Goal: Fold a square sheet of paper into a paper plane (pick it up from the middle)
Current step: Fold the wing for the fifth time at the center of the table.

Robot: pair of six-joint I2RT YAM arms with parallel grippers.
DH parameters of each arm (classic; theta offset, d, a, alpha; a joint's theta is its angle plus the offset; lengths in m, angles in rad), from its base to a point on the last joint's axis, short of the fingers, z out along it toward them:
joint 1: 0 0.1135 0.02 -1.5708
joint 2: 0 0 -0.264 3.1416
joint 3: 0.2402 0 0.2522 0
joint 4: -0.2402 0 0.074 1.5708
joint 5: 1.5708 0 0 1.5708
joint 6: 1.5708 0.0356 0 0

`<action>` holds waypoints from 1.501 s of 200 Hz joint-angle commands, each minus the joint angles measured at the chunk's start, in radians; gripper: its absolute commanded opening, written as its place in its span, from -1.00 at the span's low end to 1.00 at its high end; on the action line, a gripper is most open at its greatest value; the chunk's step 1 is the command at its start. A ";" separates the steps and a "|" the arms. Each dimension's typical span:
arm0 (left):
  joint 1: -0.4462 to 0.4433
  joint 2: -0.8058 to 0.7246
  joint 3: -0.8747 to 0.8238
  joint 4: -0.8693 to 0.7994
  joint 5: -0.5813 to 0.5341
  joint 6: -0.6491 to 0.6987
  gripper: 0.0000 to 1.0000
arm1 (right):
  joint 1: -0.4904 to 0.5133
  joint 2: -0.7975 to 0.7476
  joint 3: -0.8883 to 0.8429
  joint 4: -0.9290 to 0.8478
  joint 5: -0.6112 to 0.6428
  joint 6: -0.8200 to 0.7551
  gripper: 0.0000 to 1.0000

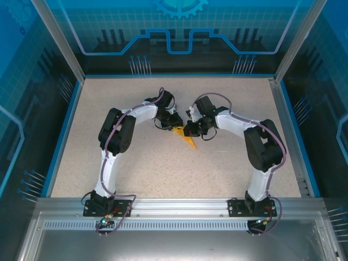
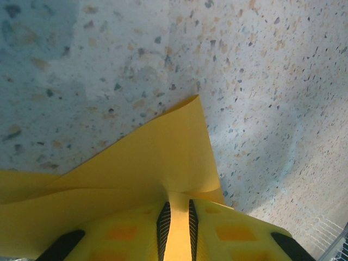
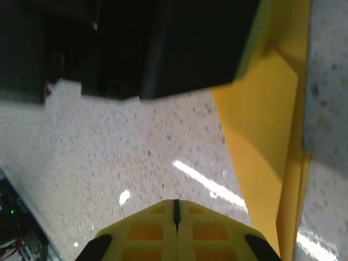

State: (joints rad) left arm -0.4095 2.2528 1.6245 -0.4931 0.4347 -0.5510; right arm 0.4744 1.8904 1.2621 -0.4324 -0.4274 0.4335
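Worktop (image 1: 163, 174): speckled beige, edged in blue, with an aluminium rail (image 1: 179, 205) along the near side.
Left arm (image 1: 116, 136): white and black, bowed inward from its base, its tool (image 1: 176, 123) over the top of the paper.
Right arm (image 1: 263, 145): mirrors the left, its tool (image 1: 191, 129) just beside the left one.
Paper plane (image 1: 187, 140): orange-yellow wedge near the worktop's middle, point aimed near-right, upper part hidden under both tools.

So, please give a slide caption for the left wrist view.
The left fingers straddle the folded orange-yellow paper, with the speckled table behind.
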 commanded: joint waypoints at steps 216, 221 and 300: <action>0.010 -0.087 -0.146 0.185 0.107 0.033 -0.43 | -0.034 0.085 -0.160 -0.024 -0.018 -0.004 -0.95; 0.009 -0.089 -0.153 0.190 0.106 0.036 -0.43 | -0.035 0.080 -0.166 -0.023 -0.020 -0.005 -0.96; 0.031 -0.056 -0.168 0.186 -0.004 0.102 -0.44 | -0.046 0.092 -0.162 -0.036 -0.011 -0.001 -0.96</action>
State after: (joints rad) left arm -0.4088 2.1944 1.4780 -0.3149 0.5434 -0.5190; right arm 0.4477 1.9606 1.1339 -0.3119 -0.4587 0.4435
